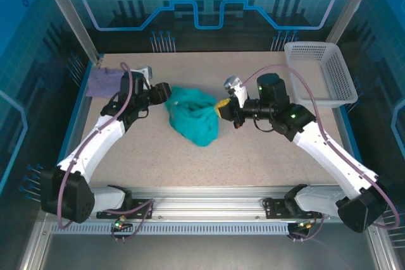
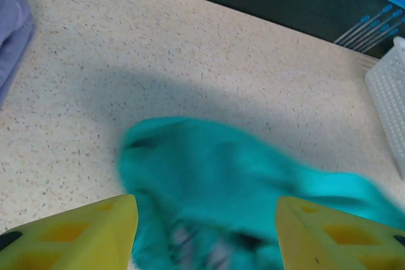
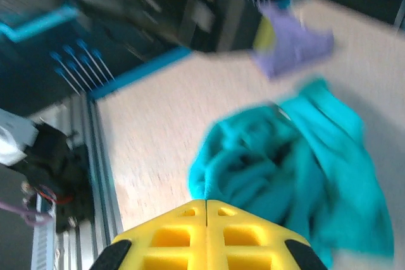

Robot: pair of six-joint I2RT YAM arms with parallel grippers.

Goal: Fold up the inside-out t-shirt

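Top external, crumpled teal t-shirt (image 1: 193, 118) between left hand (image 1: 164, 91), right hand (image 1: 221, 106)

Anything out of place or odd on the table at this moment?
The teal t-shirt hangs rumpled from the right gripper over the middle of the table, bunched up rather than flat or folded. A purple shirt sits folded at the far left corner. Nothing looks torn or spilled.

Both arms stretch forward and angle inward toward each other. The left gripper (image 1: 164, 91) holds its jaws apart; the right gripper (image 1: 221, 107) has its jaws pressed flush together.
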